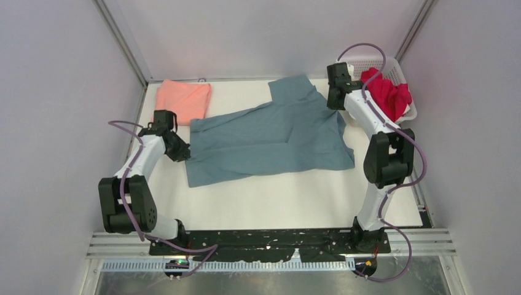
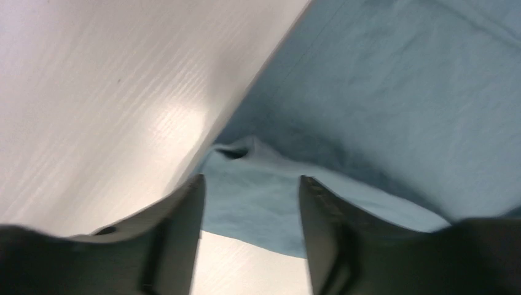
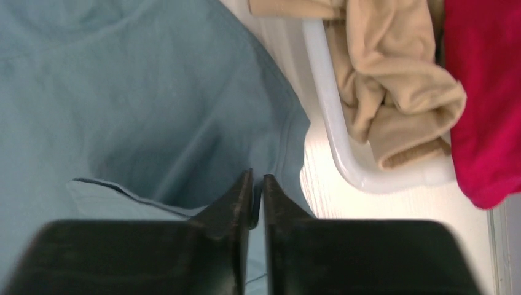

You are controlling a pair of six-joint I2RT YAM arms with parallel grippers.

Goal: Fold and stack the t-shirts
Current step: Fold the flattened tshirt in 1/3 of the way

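The large slate-blue t-shirt (image 1: 270,138) lies spread across the middle of the white table, with one part folded over. My left gripper (image 1: 182,152) is low at its left edge. In the left wrist view that gripper (image 2: 250,184) is open, with a corner of blue cloth (image 2: 381,104) between its fingers. My right gripper (image 1: 335,101) is at the shirt's far right edge. In the right wrist view it (image 3: 257,178) is nearly shut above the blue cloth (image 3: 141,104). The salmon-pink t-shirt (image 1: 183,100) lies folded at the far left. The red t-shirt (image 1: 388,93) and the beige t-shirt (image 3: 393,92) sit in the basket.
The white lattice basket (image 1: 410,109) stands at the far right corner, its rim (image 3: 335,123) just right of my right gripper. Grey walls close in the table at the back and on both sides.
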